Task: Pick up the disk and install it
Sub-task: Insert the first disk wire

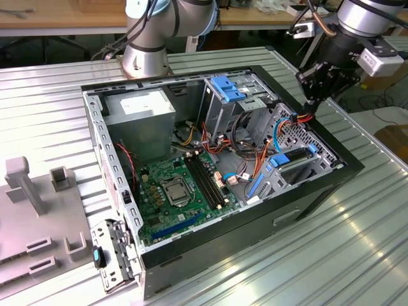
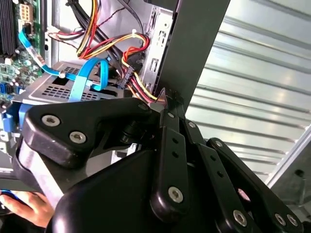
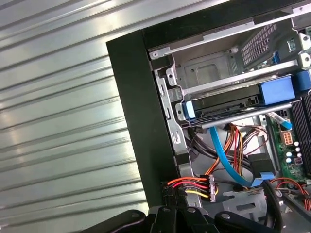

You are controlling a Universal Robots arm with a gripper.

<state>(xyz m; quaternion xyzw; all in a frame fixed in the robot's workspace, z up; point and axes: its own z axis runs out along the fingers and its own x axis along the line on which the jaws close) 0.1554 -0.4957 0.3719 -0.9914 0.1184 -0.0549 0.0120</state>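
Inspecting the drive cage (image 3: pixel 209 73) inside the computer case (image 1: pixel 338 156), you find the disk (image 3: pixel 228 103) standing on edge in its slot, with blue frame showing at both ends. Treat it as rigid, fairly weighty and shock-sensitive; the frame edges look the safest hold. The gripper (image 2: pixel 166 104) hangs at the case corner, jaws drawn together at the red-and-yellow wire bundle (image 3: pixel 189 184); you cannot tell whether they pinch it. The case also houses the motherboard (image 1: pixel 172 191) and power supply (image 1: pixel 140 111).
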